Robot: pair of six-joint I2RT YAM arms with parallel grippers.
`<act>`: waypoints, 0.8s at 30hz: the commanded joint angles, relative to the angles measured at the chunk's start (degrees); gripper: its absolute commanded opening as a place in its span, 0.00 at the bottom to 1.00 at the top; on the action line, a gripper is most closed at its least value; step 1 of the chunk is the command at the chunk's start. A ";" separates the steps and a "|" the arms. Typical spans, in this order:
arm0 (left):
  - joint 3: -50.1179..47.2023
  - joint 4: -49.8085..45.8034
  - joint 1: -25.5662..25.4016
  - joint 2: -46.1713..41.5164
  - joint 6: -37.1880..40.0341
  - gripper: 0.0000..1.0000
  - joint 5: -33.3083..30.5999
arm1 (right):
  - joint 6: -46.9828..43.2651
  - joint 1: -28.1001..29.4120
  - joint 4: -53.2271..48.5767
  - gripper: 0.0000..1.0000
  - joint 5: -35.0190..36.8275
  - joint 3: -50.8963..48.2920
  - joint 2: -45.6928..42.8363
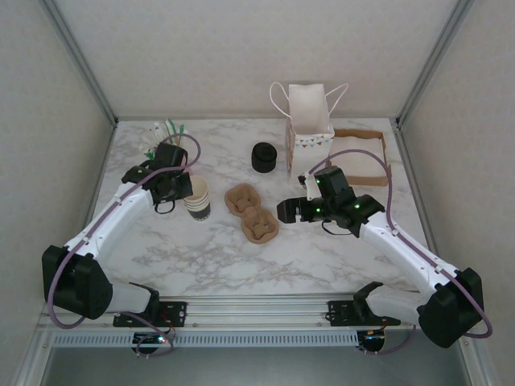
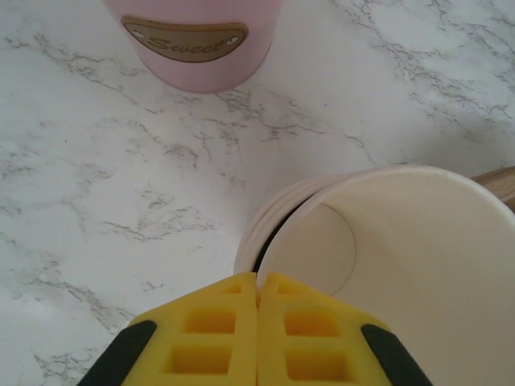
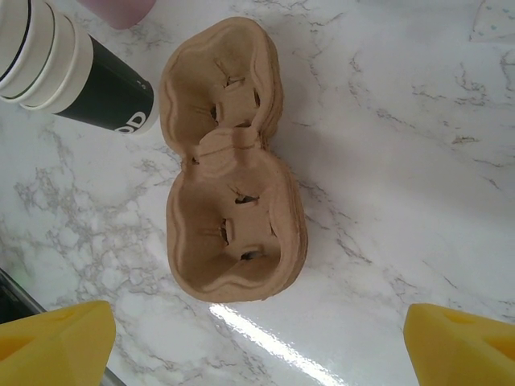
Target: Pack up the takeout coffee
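The takeout coffee is out of view. A stack of lidless paper cups [image 1: 197, 199] with dark walls stands at the left of the table. My left gripper [image 1: 183, 186] is shut on the rim of the top cup [image 2: 418, 257], one yellow finger inside the wall and one outside. That cup sits tilted, with a dark gap to the cream rims below it [image 2: 259, 229]. My right gripper [image 1: 287, 211] hovers open beside a brown pulp two-cup carrier [image 1: 252, 211]. The carrier [image 3: 229, 161] lies empty ahead of the spread right gripper [image 3: 257, 338], next to the cup stack [image 3: 48, 56].
A squat pile of black lids [image 1: 263, 157] sits behind the carrier. A white paper bag [image 1: 310, 121] stands at the back, with a shallow cardboard tray [image 1: 385, 157] to its right. A pink holder [image 2: 197, 40] stands behind the cups, at the back left [image 1: 161, 137].
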 commanded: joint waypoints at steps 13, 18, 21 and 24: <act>8.25 -6.47 -0.42 -2.38 1.06 0.00 -3.33 | -0.40 1.24 -3.96 0.99 3.57 4.19 0.64; 12.28 -7.51 -0.59 -4.61 1.47 0.00 1.35 | 1.16 1.22 -6.23 0.99 9.23 5.81 0.21; 15.44 -8.25 -1.89 -6.20 1.58 0.00 4.21 | 2.84 1.25 -8.92 0.99 15.60 7.52 0.02; 19.15 -10.23 -3.00 -7.12 1.36 0.00 4.46 | 4.87 1.24 -10.02 0.99 20.86 8.39 -0.72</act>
